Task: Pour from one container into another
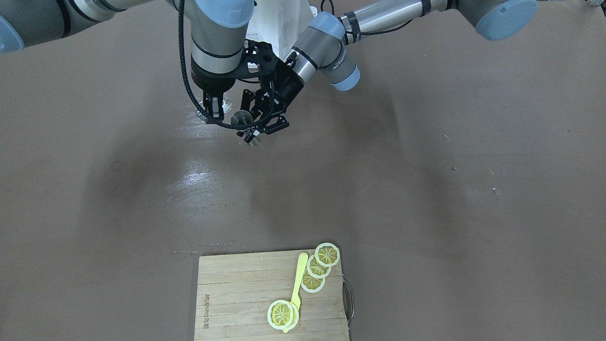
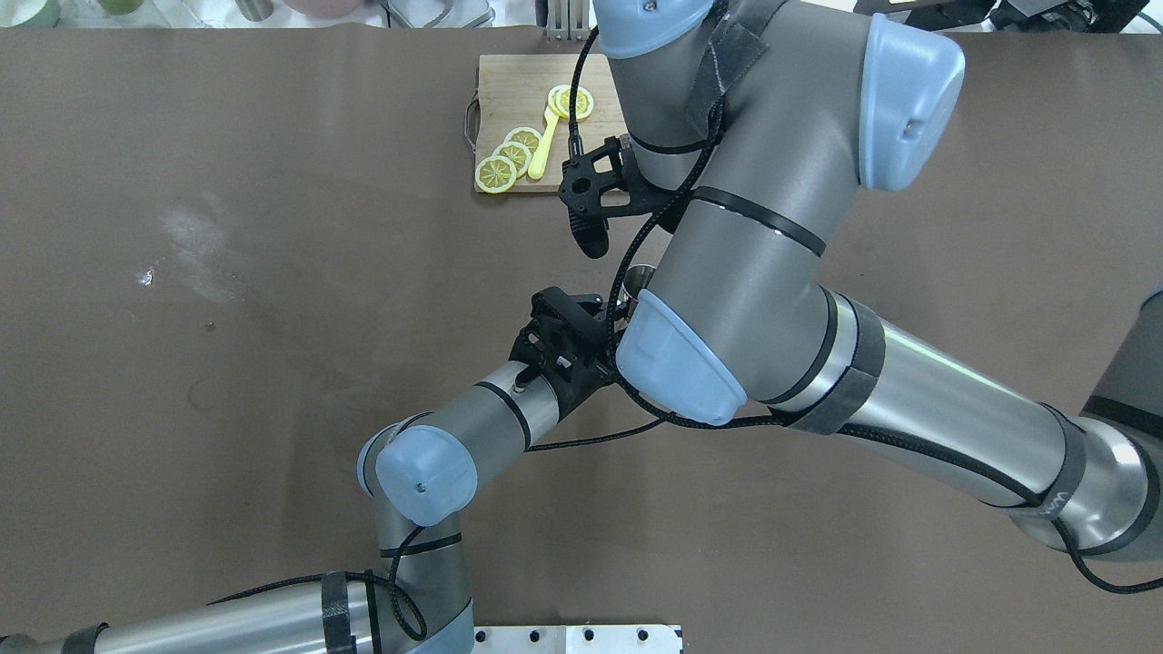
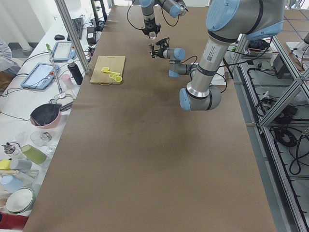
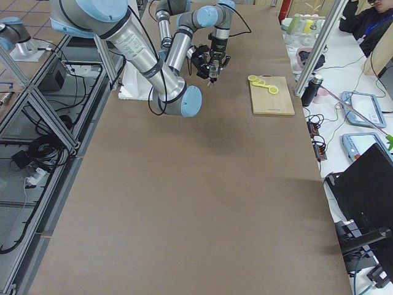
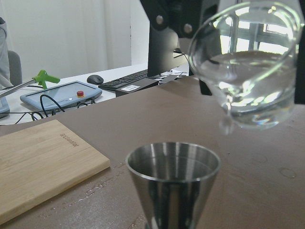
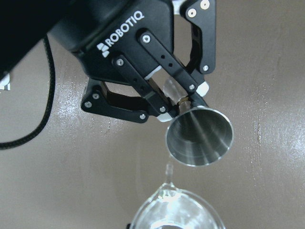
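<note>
The metal jigger [image 6: 200,136] stands upright off the table, my left gripper [image 6: 183,102] shut on its narrow waist; it also shows near centre-back in the front view [image 1: 242,117] and in the left wrist view [image 5: 172,181]. The clear glass [image 5: 248,71] is tilted just above and beside the jigger's mouth, with water in it. A thin drip of water hangs from the lip of the glass [image 6: 174,212] close to the jigger's rim. My right gripper [image 1: 214,110] comes down from above, shut on the glass; its fingers are mostly hidden.
A wooden cutting board [image 1: 236,293] with lemon slices [image 1: 326,254] and a yellow utensil [image 1: 298,284] lies at the table's far edge. A wet sheen [image 1: 199,177] marks the brown mat. Benches with tablets and dishes flank the table in the side views.
</note>
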Tool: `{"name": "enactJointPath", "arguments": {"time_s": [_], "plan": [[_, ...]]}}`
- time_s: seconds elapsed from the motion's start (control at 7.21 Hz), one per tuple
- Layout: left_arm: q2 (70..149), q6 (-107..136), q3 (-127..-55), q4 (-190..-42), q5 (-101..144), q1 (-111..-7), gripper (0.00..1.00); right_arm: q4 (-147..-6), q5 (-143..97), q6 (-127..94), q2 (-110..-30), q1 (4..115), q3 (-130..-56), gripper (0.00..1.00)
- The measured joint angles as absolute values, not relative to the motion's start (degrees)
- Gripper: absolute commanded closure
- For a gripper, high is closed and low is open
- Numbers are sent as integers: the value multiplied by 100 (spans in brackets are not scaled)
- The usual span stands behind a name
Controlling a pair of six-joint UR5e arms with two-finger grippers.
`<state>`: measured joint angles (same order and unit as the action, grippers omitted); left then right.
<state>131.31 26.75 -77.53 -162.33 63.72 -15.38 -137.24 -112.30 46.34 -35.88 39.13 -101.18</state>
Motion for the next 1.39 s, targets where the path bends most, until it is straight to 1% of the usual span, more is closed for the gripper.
{"name": "enactJointPath", "arguments": {"time_s": [0.56,1.39], "plan": [[13131,2679,-7761,-16233,6370,-1538,100,-13798,-11144,4894,-3257,3901,-9544,100],[13136,2672,-7761,-16233,6363,-1538,100,-14146,-10976,5249,-3076,3809,-9300,100]]}}
